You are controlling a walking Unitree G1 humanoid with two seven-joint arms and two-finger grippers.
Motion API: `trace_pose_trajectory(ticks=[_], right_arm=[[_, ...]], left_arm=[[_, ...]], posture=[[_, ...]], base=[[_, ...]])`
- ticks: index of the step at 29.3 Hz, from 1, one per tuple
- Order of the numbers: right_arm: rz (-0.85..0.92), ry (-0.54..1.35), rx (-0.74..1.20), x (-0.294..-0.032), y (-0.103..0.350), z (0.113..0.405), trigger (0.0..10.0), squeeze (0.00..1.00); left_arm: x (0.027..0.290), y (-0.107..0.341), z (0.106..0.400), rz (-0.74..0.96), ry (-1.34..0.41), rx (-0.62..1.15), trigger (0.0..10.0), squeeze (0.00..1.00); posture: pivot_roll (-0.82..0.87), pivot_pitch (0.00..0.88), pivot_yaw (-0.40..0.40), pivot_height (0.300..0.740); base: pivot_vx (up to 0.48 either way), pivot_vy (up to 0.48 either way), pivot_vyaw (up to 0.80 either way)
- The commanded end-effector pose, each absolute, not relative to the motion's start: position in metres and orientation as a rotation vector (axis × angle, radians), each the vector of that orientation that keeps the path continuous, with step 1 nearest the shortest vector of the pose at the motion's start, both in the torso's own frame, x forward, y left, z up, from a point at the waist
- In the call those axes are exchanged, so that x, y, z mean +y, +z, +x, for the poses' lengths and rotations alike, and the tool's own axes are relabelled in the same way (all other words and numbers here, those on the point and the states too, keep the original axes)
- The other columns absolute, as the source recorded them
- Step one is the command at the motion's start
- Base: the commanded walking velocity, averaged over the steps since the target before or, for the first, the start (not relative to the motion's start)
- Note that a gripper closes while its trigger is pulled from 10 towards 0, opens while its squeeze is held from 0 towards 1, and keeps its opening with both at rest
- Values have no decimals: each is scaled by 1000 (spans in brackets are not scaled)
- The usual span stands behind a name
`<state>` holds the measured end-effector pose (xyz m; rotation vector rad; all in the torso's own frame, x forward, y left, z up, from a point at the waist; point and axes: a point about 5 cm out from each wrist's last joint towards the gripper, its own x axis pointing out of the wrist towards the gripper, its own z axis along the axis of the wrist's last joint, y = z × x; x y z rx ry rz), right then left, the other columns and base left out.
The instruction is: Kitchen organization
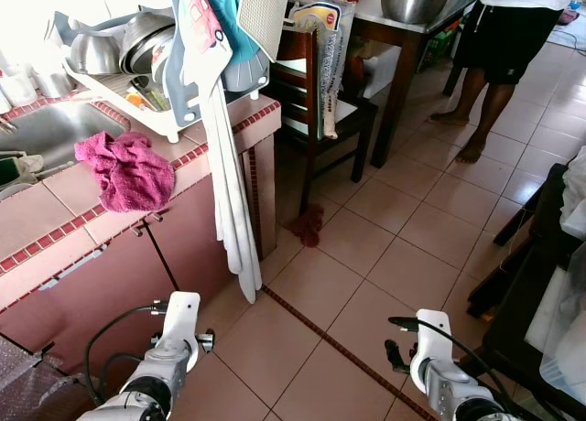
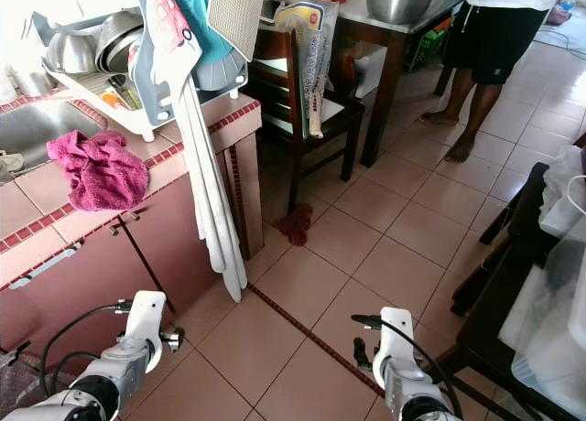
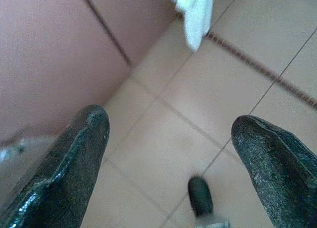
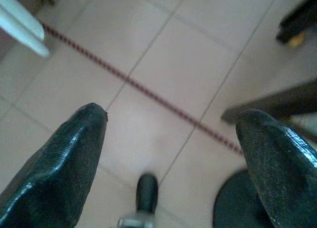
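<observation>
Left end effector point(image 3: 168, 153) low, pink cloth point(image 1: 125, 170) well above.

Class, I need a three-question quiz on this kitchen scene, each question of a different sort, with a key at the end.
1. True or false: the magenta cloth lies on the tiled floor.
2. Multiple choice: the long white towel hangs from A) the wooden chair, B) the counter's end by the dish rack, C) the dark table.
3. Fill in: both the left gripper and the right gripper have their jaws ____ over the floor.

Key: 1 false, it lies on the counter beside the sink; 2 B; 3 open.
</observation>
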<state>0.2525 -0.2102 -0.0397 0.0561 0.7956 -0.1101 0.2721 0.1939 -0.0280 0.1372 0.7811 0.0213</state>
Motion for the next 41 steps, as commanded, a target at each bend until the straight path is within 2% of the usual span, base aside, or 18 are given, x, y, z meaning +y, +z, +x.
trace_pose_trajectory(ticks=[1,8,12,17,20,21,23,27,31,35,37,40,41], right_arm=[[43,-86,704,-213,-26,267,10000,0],[84,-27,456,-205,6,294,10000,0],[116,-1,373,-201,16,294,10000,0],[107,47,279,-199,36,286,10000,0],[96,55,247,-208,51,275,10000,0],[98,63,241,-210,56,270,10000,0],[90,59,240,-214,59,263,10000,0],[64,77,236,-215,67,250,10000,0],[10,121,249,-210,84,229,10000,0],[30,120,200,-210,92,225,10000,0],[64,102,237,-213,92,220,10000,0],[-19,103,252,-213,93,217,10000,0],[42,104,263,-211,92,215,10000,0]], left_arm=[[192,-13,288,120,-16,691,10000,0],[203,9,302,43,-32,510,10000,0],[207,14,300,53,-21,424,10000,0],[209,20,284,9,-41,305,10000,0],[214,31,269,15,-14,223,10000,0],[211,37,262,-31,-29,185,10000,0],[208,43,251,6,-34,133,10000,0],[199,42,234,42,-67,136,10000,0],[200,41,219,-2,-53,221,10000,0],[199,44,212,1,-93,243,10000,0],[199,44,204,3,-117,289,10000,0],[199,47,204,41,-153,285,10000,0],[199,48,205,47,-159,293,10000,0]], posture=[[-41,0,19,740],[-43,0,34,740],[-35,0,24,740],[-24,0,16,740],[-12,0,9,740],[-1,0,1,740],[4,0,-3,740],[6,0,-5,740],[8,0,3,740],[5,0,-1,740],[7,0,-4,740],[4,0,0,740],[2,0,7,740]], base=[[0,0,0],[0,0,0],[0,0,0],[0,0,0],[0,0,0],[0,0,0],[0,0,0],[0,0,0],[0,0,0],[0,0,0],[0,0,0],[0,0,0],[0,0,0]])
